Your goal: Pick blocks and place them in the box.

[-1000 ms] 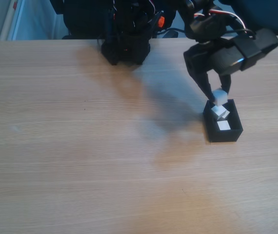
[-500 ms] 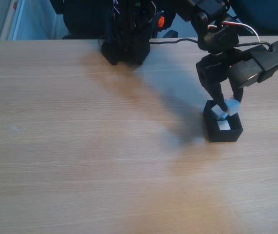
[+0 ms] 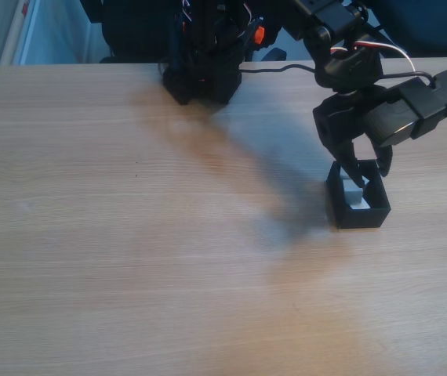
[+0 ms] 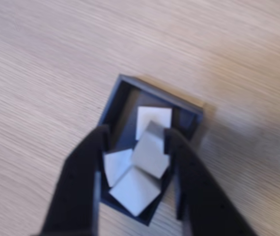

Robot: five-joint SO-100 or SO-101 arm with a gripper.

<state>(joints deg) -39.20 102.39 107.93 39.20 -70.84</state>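
Gripper [image 3: 362, 177] just above the black box [image 3: 358, 217] at the table's [image 3: 129, 235] right in the fixed view, fingers parted. Gripper [image 4: 137, 142] in the wrist view part open, straddling four white blocks [image 4: 154, 120] inside the box [image 4: 120, 96], gripping none.

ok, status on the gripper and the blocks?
Black two-finger gripper open over the small black open-topped box. Four white cube blocks inside, one tilted on the others. Nothing in the way.
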